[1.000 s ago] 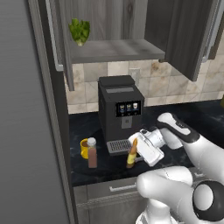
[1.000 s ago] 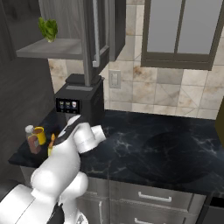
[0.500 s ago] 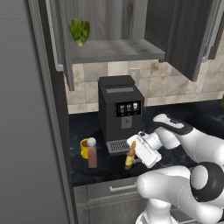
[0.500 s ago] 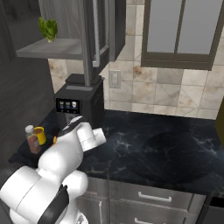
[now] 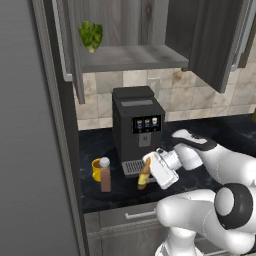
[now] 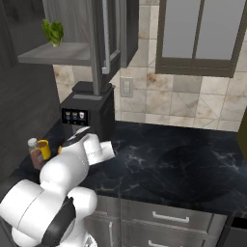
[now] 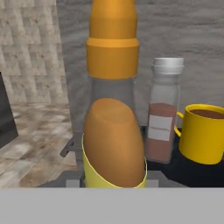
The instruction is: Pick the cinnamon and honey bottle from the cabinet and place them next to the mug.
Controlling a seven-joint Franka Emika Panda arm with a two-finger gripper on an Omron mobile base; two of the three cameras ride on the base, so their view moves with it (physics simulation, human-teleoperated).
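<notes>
Two task items are sitting near the mug on the dark counter, and the third is held in the gripper a little further along. The cinnamon is standing upright just beside the mug, on the side toward the coffee machine; in the hand view the cinnamon is nearly touching the mug's handle. The honey bottle is held tilted on the far side of the cinnamon from the mug, in front of the coffee machine's drip tray, and it is looming large and close in the hand view. The gripper is carrying the honey bottle, with its jaws drawn in narrow around the bottle's body and gripping it. From the right base camera, the gripper is mostly hidden behind the arm, with the mug and cinnamon showing beyond it. Above the mug, the cabinet is hanging with its doors open and a leafy green vegetable lying on its shelf.
</notes>
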